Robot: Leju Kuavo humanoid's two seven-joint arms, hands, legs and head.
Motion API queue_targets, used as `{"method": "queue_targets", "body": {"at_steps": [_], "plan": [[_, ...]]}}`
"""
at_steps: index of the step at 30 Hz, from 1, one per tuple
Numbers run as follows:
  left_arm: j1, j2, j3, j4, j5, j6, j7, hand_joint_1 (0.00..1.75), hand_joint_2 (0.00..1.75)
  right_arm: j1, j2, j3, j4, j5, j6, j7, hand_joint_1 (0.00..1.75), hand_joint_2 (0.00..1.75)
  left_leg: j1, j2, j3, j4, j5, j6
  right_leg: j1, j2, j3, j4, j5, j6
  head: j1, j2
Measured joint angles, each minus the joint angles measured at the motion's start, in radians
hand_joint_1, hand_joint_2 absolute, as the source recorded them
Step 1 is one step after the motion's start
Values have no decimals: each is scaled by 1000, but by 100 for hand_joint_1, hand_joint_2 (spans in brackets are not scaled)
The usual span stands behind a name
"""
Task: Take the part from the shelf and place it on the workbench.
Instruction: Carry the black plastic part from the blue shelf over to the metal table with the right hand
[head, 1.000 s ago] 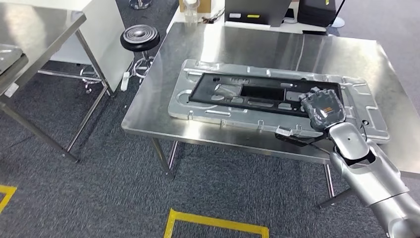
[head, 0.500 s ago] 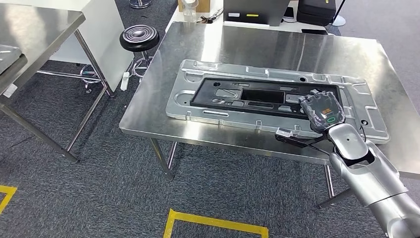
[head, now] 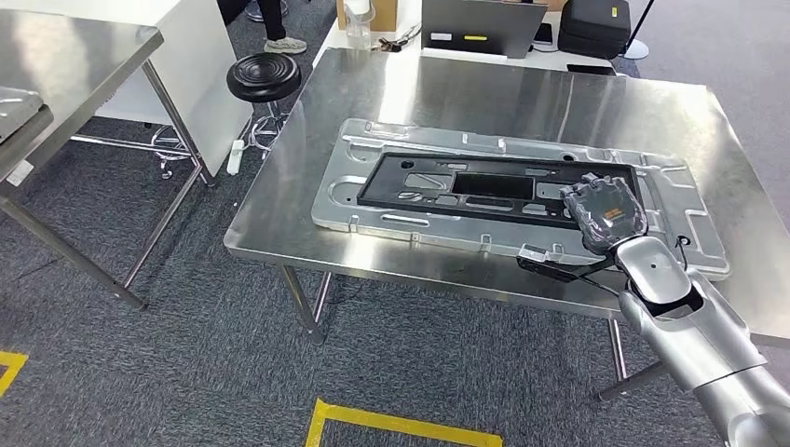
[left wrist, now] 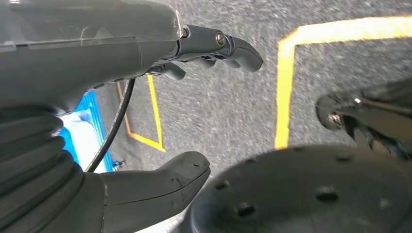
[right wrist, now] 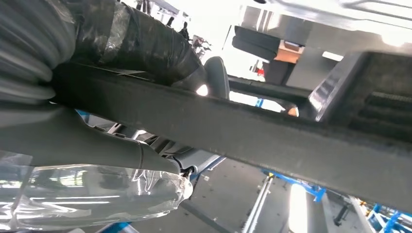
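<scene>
Head view shows you the part (head: 484, 182), a long flat black frame with cutouts, held above a silver stamped tray (head: 689, 209) on the steel workbench (head: 522, 93). No writing I can read anywhere. Your right hand (head: 607, 212) is closed on the part's right end, and the right wrist view has the black bar running across the fingers. Compared with 0.5 s ago, barely anything shifted. Left hand (left wrist: 194, 102) hangs spread over the floor.
</scene>
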Motion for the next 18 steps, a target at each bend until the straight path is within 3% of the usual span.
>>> {"method": "queue_targets", "body": {"at_steps": [1, 3, 5, 6, 7, 9, 10, 11, 12, 15, 16, 18], "plan": [[-1, 1, 0, -2, 0, 0, 0, 0, 175, 3, 1, 0, 1, -1, -1, 1, 175, 175, -2, 0, -3, 11, -11, -9, 0, 2, 7, -15, -5, -10, 0, 0], [-2, 0, 0, -3, 0, 1, -1, 0, 175, 9, 2, 0, 1, -2, -2, 1, 175, 175, -5, 0, -2, 16, -22, -19, 5, 10, 3, -4, -22, -45, -1, 0], [-1, 0, 0, -4, 0, 1, -1, 0, 175, 14, 2, 0, 0, -2, -3, 1, 175, 175, 0, -2, 1, 27, -35, -23, 8, 12, 6, 2, -31, -65, -3, 0], [-1, 0, 0, -4, 0, 1, -1, 0, 175, 15, 1, 0, -1, -2, -3, 1, 175, 175, 1, -4, -12, 59, -53, -23, 11, 13, 10, 2, -35, -73, -4, 0], [-1, 0, 0, -4, 0, 2, -1, 0, 175, 16, 0, -1, -2, -2, -3, 1, 175, 175, 1, -6, -39, 113, -79, -21, 15, 14, 15, 2, -38, -80, -4, 0], [-1, 0, 1, -4, 0, 2, -1, 0, 175, 17, 0, -1, -2, -2, -3, 1, 175, 175, -7, -10, -126, 260, -135, -12, 25, 14, 22, 1, -46, -91, -4, 0], [0, 0, 1, -4, 0, 2, -1, 0, 175, 19, 1, -1, -2, -2, -3, 1, 175, 175, -12, -10, -165, 316, -145, -6, 30, 15, 27, 1, -49, -95, -4, 0], [0, 0, 1, -4, 0, 2, -1, 0, 175, 20, 1, -1, -2, -2, -3, 1, 175, 175, -16, -11, -188, 338, -134, 2, 36, 17, 32, 1, -54, -99, -4, 0], [2, 0, 1, -4, 0, 2, -1, 0, 175, 22, 1, -1, -2, -2, -3, 0, 175, 175, -23, -12, -193, 318, -100, 13, 42, 19, 39, 1, -58, -101, -4, 0], [5, 2, 2, -5, 0, 3, -1, 0, 175, 24, 3, -1, -2, -2, -3, 1, 175, 175, -46, -24, -140, 135, 29, 61, 54, 26, 59, 0, -73, -102, -3, 0], [5, 3, 4, -5, 0, 3, -2, 0, 175, 23, 5, -1, -1, -2, -3, 1, 175, 175, -50, -27, -124, 92, 48, 65, 56, 28, 60, 1, -76, -100, -3, 0], [4, 1, 5, -6, 0, 3, -2, 0, 175, 24, 8, -1, -1, -2, -4, 1, 175, 175, -52, -30, -111, 62, 50, 41, 54, 30, 59, 0, -79, -96, -2, 0]]}}
